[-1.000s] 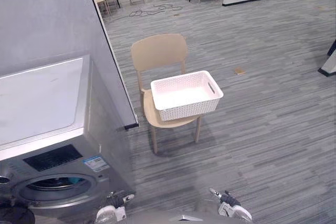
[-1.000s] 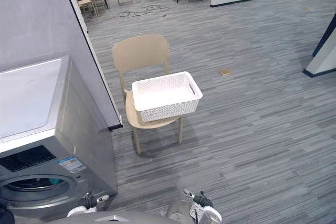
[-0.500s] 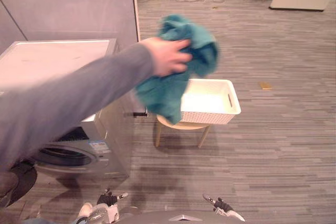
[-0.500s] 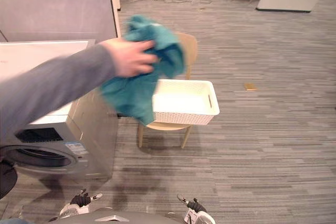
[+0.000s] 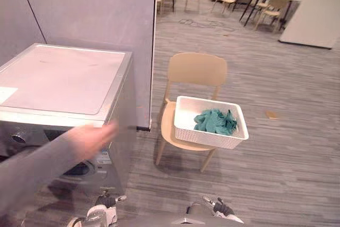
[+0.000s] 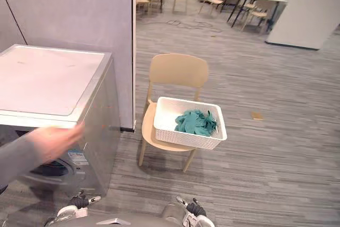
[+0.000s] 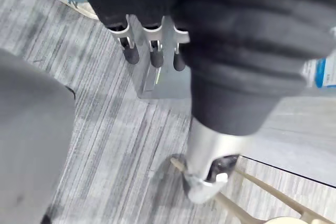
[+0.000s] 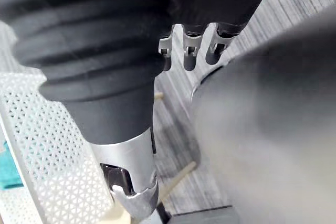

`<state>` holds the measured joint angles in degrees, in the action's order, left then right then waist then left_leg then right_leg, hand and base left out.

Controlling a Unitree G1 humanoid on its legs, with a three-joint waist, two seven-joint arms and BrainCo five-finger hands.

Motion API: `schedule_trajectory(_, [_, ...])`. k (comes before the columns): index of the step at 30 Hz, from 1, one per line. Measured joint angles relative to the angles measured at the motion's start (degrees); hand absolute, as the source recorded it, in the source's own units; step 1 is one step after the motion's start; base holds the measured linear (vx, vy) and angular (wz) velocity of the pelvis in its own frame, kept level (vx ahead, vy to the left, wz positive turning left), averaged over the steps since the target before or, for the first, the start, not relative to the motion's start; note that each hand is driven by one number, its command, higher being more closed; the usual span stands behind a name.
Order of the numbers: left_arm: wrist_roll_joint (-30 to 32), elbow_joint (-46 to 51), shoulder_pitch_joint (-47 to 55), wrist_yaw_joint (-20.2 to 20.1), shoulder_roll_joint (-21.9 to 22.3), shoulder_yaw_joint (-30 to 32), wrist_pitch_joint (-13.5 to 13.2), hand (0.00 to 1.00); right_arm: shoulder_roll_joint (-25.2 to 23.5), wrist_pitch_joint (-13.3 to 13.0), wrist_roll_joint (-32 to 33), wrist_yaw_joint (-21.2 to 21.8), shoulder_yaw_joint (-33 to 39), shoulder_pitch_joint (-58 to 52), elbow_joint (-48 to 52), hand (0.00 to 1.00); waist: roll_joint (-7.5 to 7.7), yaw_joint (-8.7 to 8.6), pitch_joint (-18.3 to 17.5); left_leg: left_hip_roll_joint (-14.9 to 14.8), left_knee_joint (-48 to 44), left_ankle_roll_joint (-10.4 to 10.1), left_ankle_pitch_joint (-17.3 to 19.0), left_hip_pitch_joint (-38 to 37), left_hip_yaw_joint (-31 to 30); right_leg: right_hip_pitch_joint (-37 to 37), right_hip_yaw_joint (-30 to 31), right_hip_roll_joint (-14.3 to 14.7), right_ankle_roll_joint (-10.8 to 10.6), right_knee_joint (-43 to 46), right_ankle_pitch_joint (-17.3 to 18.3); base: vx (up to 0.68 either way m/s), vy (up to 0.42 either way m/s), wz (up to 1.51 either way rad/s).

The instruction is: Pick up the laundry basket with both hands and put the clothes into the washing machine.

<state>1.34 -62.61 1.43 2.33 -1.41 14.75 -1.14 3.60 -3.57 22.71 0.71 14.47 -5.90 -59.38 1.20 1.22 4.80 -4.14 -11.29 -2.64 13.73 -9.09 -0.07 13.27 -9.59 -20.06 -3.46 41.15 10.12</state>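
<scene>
A white woven laundry basket (image 5: 210, 137) stands on the seat of a beige chair (image 5: 195, 70), with a crumpled teal garment (image 5: 215, 122) lying inside it. Left of the chair is the silver washing machine (image 5: 58, 78), its front partly hidden behind a person's blurred arm (image 5: 48, 158). My left hand (image 5: 101, 213) and right hand (image 5: 220, 208) hang low at the near edge, well short of the basket. Both are open and empty, with fingers (image 7: 152, 51) straight. The basket's wall (image 8: 47, 145) shows beside my right hand in the right wrist view.
A grey partition wall (image 5: 95, 3) rises behind the washing machine and ends just left of the chair. Tables and chairs (image 5: 265, 3) stand far back. Grey striped floor (image 5: 276, 174) stretches open to the right of the chair.
The camera has shifted. The person dropped the teal garment into the basket, which was empty before, and drew the arm back toward the lower left. My hands stayed low.
</scene>
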Motion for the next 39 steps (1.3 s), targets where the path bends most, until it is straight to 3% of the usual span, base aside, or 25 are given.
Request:
schedule_trajectory(2, [0.00,0.00,0.19,-0.01,0.01,-0.36,-0.14,0.00,0.18,0.09,0.03,-0.08,1.36,0.19,-0.01,0.00,-0.77,0.02,0.16,-3.05,0.58,-2.37,1.07,-1.38,-0.27,-1.53,-0.10,0.40,-0.54,-14.52,-2.56,0.18,-0.310,0.09])
schedule_trajectory(4, [0.02,0.02,0.53,-0.18,-0.04,-0.23,-0.29,0.00,-0.41,0.25,0.34,-0.09,1.56,0.38,-0.11,0.00,-0.15,-0.03,0.04,-5.96,0.78,-5.87,3.26,-2.73,-0.41,-1.57,4.19,1.53,-1.52,-25.11,-6.46,0.24,-0.522,0.03])
schedule_trajectory(5, [0.07,-0.14,0.63,-0.21,0.19,0.20,-0.30,0.00,-0.47,0.29,1.41,-0.02,2.02,0.19,-0.13,0.00,-0.30,-0.43,-0.01,-7.42,1.50,-6.93,4.16,-4.06,-1.14,-1.24,5.46,2.73,-6.03,-23.43,-11.28,0.24,-0.551,0.19])
schedule_trajectory(6, [0.21,-1.17,0.45,-0.24,1.13,1.14,-0.30,0.00,0.32,0.28,2.24,-0.01,2.25,-0.03,-0.01,0.00,-1.14,-1.07,-0.26,-9.51,3.25,-5.63,4.84,-5.81,-2.06,-0.59,4.71,4.80,-7.83,-18.74,-9.11,0.29,-0.555,0.18])
schedule_trajectory(7, [1.09,-1.45,1.06,-0.79,2.87,2.74,-0.45,0.00,1.61,0.29,2.19,-0.12,2.74,-0.05,-0.23,0.00,-2.76,-0.73,-1.41,-9.84,3.38,-3.60,3.85,-6.25,-3.67,2.12,4.61,5.73,-6.53,-12.90,-4.44,0.23,-0.396,0.12])
schedule_trajectory(8, [1.31,-1.47,0.95,-1.14,3.27,3.75,-0.66,0.00,1.76,0.29,2.19,-0.08,3.20,-0.06,-0.40,0.00,-2.91,-0.55,-1.47,-9.96,2.78,-3.09,2.78,-6.09,-3.74,3.21,4.86,5.89,-5.94,-10.05,-2.30,0.33,-0.589,-0.02])
schedule_trajectory(9, [1.72,-1.51,1.56,-1.27,4.07,6.76,-0.79,0.00,1.47,0.38,2.81,0.11,6.10,-0.03,-1.46,0.00,-3.39,-0.62,-1.79,-10.81,2.33,-3.27,-0.88,-6.13,-4.62,4.36,4.14,6.57,-4.98,-5.39,1.72,0.28,-0.486,0.04])
schedule_trajectory(11, [1.87,-1.51,2.56,-1.25,4.92,9.53,-0.75,0.00,1.90,0.91,2.70,0.09,8.95,-0.17,-3.22,0.00,-4.71,-1.20,-2.95,-13.71,1.36,-1.70,-3.41,-4.97,-5.43,3.68,1.86,8.83,-3.54,-4.37,4.30,0.36,-0.476,0.26])
schedule_trajectory(14, [2.11,-0.84,2.58,-1.29,4.52,11.68,-0.75,0.00,1.43,1.39,2.68,0.02,10.99,-0.64,-6.69,0.00,-4.02,-1.70,-2.93,-16.60,-7.84,1.51,-9.24,0.92,-8.48,-1.15,-3.22,11.41,-0.79,-7.17,5.29,0.30,-0.366,0.51])
schedule_trajectory(16, [1.15,-0.37,2.17,-1.19,3.15,10.98,-0.76,0.00,1.67,1.51,2.69,-0.02,6.55,-0.82,-6.56,0.00,-2.67,-1.79,-2.89,-17.64,-18.80,1.74,-19.73,7.09,-7.64,-6.37,-4.83,13.09,0.75,-12.30,4.90,0.27,-0.328,0.25])
schedule_trajectory(17, [0.98,-0.40,2.12,-1.15,2.90,10.39,-0.80,0.00,1.96,1.36,2.71,-0.01,5.23,-0.57,-6.10,0.00,-2.57,-1.61,-2.80,-18.00,-22.93,1.91,-20.60,9.05,-6.54,-7.46,-4.95,13.31,1.42,-13.81,4.43,0.21,-0.171,-0.16])
schedule_trajectory(18, [0.86,-0.45,1.48,-1.10,2.23,8.25,-0.81,0.00,2.38,1.28,2.80,-0.16,3.18,-0.12,-4.18,0.00,-2.42,-0.67,-2.57,-18.28,-30.92,2.25,-15.78,12.72,-1.57,-9.58,-4.92,13.51,2.00,-15.77,3.86,0.22,-0.110,-0.25])
schedule_trajectory(19, [0.72,-0.37,1.15,-0.91,1.59,5.26,-1.00,0.00,2.16,1.36,2.81,-0.50,1.90,-0.12,0.27,0.00,-2.16,-0.61,-2.04,-17.96,-34.44,1.48,-10.17,14.46,5.50,-12.21,-4.68,13.25,1.96,-17.04,3.70,0.21,-0.078,-0.20])
schedule_trajectory(20, [0.72,-0.35,1.16,-0.55,1.36,4.17,-1.17,0.00,1.77,1.27,2.82,-1.15,1.81,-0.27,3.46,0.00,-2.10,-0.81,-1.74,-17.00,-33.70,0.91,-7.84,14.52,8.56,-13.60,-4.59,12.97,1.96,-17.60,3.70,0.18,-0.017,0.01])
schedule_trajectory(21, [0.79,-0.24,1.26,0.17,1.31,2.33,-1.29,0.00,1.75,1.18,2.80,-2.17,1.50,-0.56,10.95,0.00,-2.37,-1.54,-1.70,-12.98,-27.85,0.45,-5.46,14.91,12.56,-15.43,-4.52,12.67,1.63,-17.83,3.85,0.10,0.029,0.10])
schedule_trajectory(22, [1.14,-0.18,1.40,0.48,1.33,1.35,-1.29,0.00,1.56,1.12,2.76,-2.75,1.56,-0.73,15.34,0.00,-2.78,-1.81,-1.90,-10.92,-22.90,1.09,-6.57,15.07,13.94,-15.47,-3.98,13.28,1.46,-17.62,3.86,0.15,0.013,0.20])
schedule_trajectory(23, [1.54,-0.52,1.44,1.11,0.64,-1.13,-1.35,0.00,0.24,0.82,2.73,-4.59,2.24,-0.39,25.25,0.00,-2.01,-2.08,-2.31,-8.68,-15.04,-0.11,-5.86,12.15,14.40,-14.88,-1.64,12.78,0.40,-18.48,3.29,0.12,0.011,0.28])
schedule_trajectory(24, [1.87,-0.64,1.21,1.11,0.46,-2.07,-1.31,0.00,0.25,0.51,2.69,-5.15,2.78,-0.22,29.11,0.00,-1.78,-2.34,-2.34,-7.66,-10.66,-0.53,-6.12,11.17,14.90,-14.41,-0.87,12.44,-0.13,-19.34,2.83,0.12,0.058,0.42])
schedule_trajectory(25, [2.56,-1.00,1.05,1.15,0.38,-2.88,-1.30,0.00,0.43,-0.40,2.69,-5.99,3.70,-0.15,34.14,0.00,-1.95,-2.45,-2.52,-5.90,-4.31,-2.00,-7.14,8.84,14.97,-13.75,-0.34,11.98,-0.50,-20.40,2.59,0.07,0.110,0.44])
schedule_trajectory(26, [3.80,-1.00,1.04,1.24,0.31,-3.48,-1.29,0.00,0.00,-2.23,2.12,-7.62,4.95,0.50,39.93,0.00,-1.13,-2.48,-1.90,-3.91,2.11,-2.78,-10.06,7.12,14.47,-13.31,-0.07,11.13,-0.88,-21.34,2.11,0.04,0.096,0.42])
schedule_trajectory(28, [4.52,-0.91,0.90,1.74,0.13,-2.52,-1.27,0.00,-0.86,-3.77,0.70,-9.47,4.63,0.80,50.72,0.00,-0.84,-2.25,-1.65,-2.93,5.79,-2.62,-11.87,5.86,14.28,-13.85,1.24,10.98,-0.83,-23.37,0.78,0.01,0.074,0.15])
schedule_trajectory(33, [8.61,-0.74,0.95,2.46,0.42,-2.47,-1.24,0.00,-4.00,-7.77,-5.90,-11.17,-1.89,-1.48,72.60,0.00,-0.64,-2.50,-1.87,-2.44,7.37,-2.86,-12.09,4.01,14.70,-15.54,2.80,10.97,-1.74,-26.65,0.38,-0.03,0.018,-0.07])
schedule_trajectory(35, [9.08,-0.64,1.06,2.53,0.32,-2.56,-1.24,0.00,-4.24,-9.27,-7.40,-10.72,-3.43,-3.07,75.34,0.00,-0.54,-2.66,-1.99,-2.34,8.65,-2.85,-12.90,3.92,14.52,-15.50,2.87,11.16,-2.45,-27.57,-0.13,-0.04,-0.010,0.00])
schedule_trajectory(39, [9.09,-1.16,1.01,2.40,-0.16,-4.31,-1.37,0.00,-3.06,-8.87,-9.18,-8.57,-4.37,-4.66,73.67,0.00,-0.82,-2.78,-2.18,-2.31,10.32,-2.76,-14.04,4.09,14.25,-15.86,2.84,11.90,-2.60,-30.78,-2.38,-0.01,0.004,-0.02])
